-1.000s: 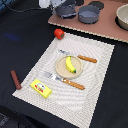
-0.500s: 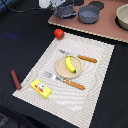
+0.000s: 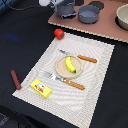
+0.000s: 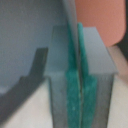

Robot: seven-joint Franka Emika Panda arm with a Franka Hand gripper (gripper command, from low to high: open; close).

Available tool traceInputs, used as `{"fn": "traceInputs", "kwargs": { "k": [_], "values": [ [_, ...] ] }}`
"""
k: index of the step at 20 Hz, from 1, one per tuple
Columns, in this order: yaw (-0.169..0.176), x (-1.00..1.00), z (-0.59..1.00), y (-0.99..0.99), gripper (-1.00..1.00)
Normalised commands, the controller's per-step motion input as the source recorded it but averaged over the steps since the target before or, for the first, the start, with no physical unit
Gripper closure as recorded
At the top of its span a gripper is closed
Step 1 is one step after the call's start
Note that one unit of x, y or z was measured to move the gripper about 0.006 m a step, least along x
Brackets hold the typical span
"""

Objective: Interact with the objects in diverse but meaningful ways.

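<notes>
Fingers (image 4: 75, 85) of the gripper (image 4: 80, 95), padded in green, press flat against each other in the wrist view, with a thin grey edge rising between them; whether that edge belongs to the pan cannot be told. Seen from the exterior view, the gripper (image 3: 64, 6) sits at the far edge of the scene, on a grey pan (image 3: 65, 10) that stands on a brown board (image 3: 107, 30). Just beside it on the board is a grey two-handled pot (image 3: 89, 13). Nearer, a striped cloth mat (image 3: 95, 85) lies on the dark table (image 3: 20, 40). On the mat a round plate (image 3: 62, 67) holds a yellow banana (image 3: 70, 64), flanked by a knife (image 3: 80, 57) and a fork (image 3: 64, 80). A yellow block (image 3: 41, 88) rests on the mat's near corner. A red tomato (image 3: 59, 33) sits at the mat's far corner, and a brown sausage (image 3: 16, 79) lies on the table, off the mat, toward the exterior view's left.
</notes>
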Motion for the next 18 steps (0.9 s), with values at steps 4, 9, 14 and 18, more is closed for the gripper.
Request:
{"fn": "traceInputs", "kwargs": {
  "k": [4,9,14,18],
  "values": [
    [-0.037,-0.35,0.34,-0.68,1.00],
    [-0.029,-0.37,0.21,-0.70,1.00],
    [-0.022,-0.32,0.09,-0.76,1.00],
    [-0.020,-0.34,0.06,-0.77,1.00]
  ]
}}
